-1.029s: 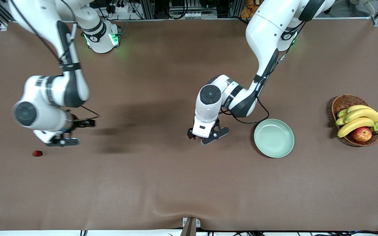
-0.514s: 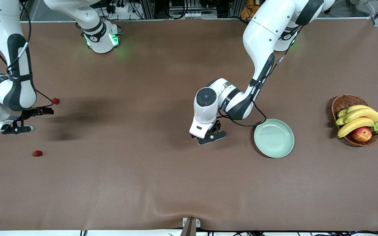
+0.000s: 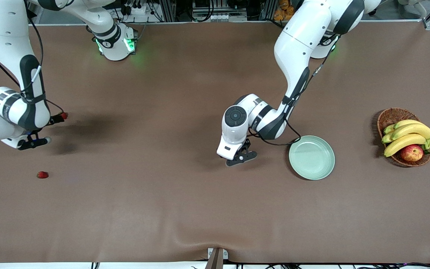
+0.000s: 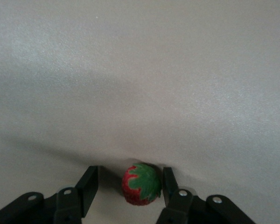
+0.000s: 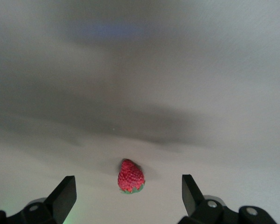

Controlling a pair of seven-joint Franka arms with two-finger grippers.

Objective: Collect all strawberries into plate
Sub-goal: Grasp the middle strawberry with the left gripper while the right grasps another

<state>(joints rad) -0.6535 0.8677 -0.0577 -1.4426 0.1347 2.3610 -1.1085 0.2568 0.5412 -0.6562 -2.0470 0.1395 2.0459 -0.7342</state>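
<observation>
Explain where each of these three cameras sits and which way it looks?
Front view: high across the table, facing both arms' bases; shows left gripper, right gripper, plate.
Left wrist view: on that wrist, looking down past open fingers at a strawberry between them.
Right wrist view: on that wrist, looking down between open fingers at another strawberry.
Shared: front and right wrist views apparently both show that strawberry.

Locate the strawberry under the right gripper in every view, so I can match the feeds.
Front view: strawberry at the right arm's end of the table, beside one finger of the right gripper.
Right wrist view: strawberry on the table between the open fingers.
Left wrist view: not in it; that is another berry.
Shared landmark: the right gripper.
</observation>
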